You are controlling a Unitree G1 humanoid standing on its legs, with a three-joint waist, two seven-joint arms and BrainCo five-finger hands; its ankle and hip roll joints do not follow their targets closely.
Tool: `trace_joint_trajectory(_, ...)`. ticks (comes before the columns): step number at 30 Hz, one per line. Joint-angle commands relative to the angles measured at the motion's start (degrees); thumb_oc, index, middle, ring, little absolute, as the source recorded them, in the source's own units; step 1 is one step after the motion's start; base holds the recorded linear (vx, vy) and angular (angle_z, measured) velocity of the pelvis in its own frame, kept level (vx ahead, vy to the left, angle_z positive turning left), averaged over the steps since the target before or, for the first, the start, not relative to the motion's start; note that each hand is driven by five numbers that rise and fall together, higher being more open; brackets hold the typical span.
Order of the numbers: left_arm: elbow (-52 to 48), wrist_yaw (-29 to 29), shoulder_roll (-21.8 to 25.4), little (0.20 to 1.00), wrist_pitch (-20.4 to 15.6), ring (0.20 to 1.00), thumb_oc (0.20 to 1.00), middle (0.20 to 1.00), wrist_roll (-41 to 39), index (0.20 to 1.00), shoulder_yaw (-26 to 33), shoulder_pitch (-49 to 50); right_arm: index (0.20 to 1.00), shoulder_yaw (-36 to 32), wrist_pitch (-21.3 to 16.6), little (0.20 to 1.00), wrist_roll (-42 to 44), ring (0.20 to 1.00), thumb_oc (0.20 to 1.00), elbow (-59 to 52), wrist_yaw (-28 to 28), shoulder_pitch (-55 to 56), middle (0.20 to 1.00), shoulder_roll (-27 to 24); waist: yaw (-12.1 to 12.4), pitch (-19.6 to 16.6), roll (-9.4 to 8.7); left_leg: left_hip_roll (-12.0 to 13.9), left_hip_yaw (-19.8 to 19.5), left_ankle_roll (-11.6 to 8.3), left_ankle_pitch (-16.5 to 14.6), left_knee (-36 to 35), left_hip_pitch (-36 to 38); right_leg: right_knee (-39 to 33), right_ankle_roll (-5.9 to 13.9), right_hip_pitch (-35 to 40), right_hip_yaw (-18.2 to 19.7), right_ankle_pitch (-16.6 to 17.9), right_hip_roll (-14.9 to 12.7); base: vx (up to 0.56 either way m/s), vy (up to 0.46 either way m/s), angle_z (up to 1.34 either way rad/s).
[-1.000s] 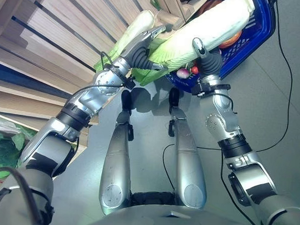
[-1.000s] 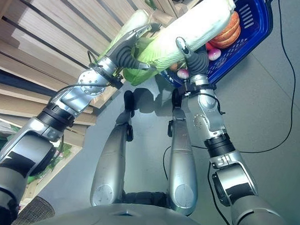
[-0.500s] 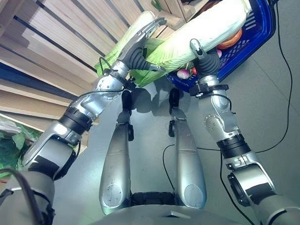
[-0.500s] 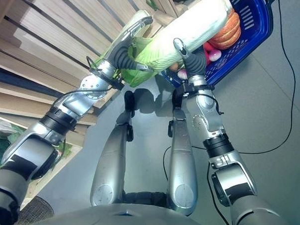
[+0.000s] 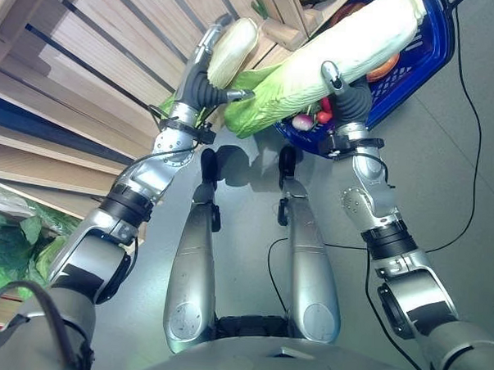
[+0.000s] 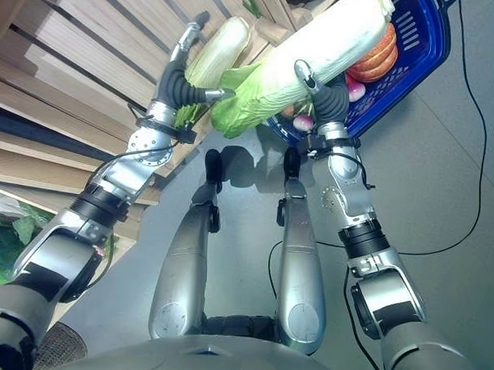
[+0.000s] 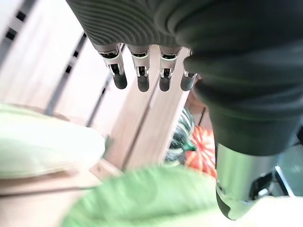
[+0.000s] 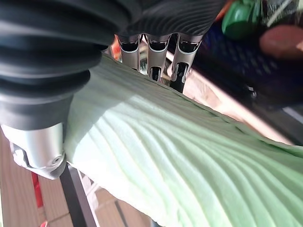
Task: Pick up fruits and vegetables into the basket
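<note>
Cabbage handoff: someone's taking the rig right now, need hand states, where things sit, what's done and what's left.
Right hand: thumb and fingers curled round the long napa cabbage, holding it alone, white end over the blue basket, leafy end hanging outside.
Left hand: open, fingers straight, off the cabbage, up beside a second cabbage on the wooden shelf.
Done: orange pumpkin and small red and pink produce lie in the basket.
Left: lower the held cabbage in and release; then probably the shelf cabbage.
</note>
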Motion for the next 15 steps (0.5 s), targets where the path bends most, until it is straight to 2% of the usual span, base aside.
trace_joint_trajectory(1,0.2,3.3,1.6,1.000,-3.1,1.000,1.000,1.000,-0.8,1.000,3.5,-1.3,0.200,-5.0,-4.4,0.200,-0.5,0.200,0.200,-1.8,-1.7,-0.3,0.200,-2.2,-0.2,-1.6,0.06,-1.8,1.4,2.62,-2.7,1.1,-0.3,-1.4,0.45,3.6,-3.0,0.0,0.9,0.00,0.000,0.00)
trace_joint_trajectory(10,4.4,3.3,2.5,1.000,-4.6,1.000,1.000,1.000,-3.5,1.000,3.9,-2.6,0.200,-7.2,-4.9,0.200,0.9,0.200,0.200,10.5,-4.5,-2.0,0.200,-6.5,0.2,-1.6,0.38,-1.7,1.4,2.42,-3.3,1.8,-0.4,-0.7,0.50,3.5,-3.4,-0.6,0.6,0.00,0.000,0.00)
trace_joint_trajectory(15,6.9,3.1,3.4,1.000,-4.7,1.000,1.000,1.000,-4.9,1.000,2.8,-5.1,0.200,-7.5,-3.6,0.200,1.6,0.200,0.200,19.8,-6.3,-5.1,0.200,-9.9,0.5,-1.6,0.72,-1.8,1.4,2.33,-3.5,2.3,-0.9,-0.2,0.60,2.9,-3.7,-0.6,0.4,0.00,0.000,0.00)
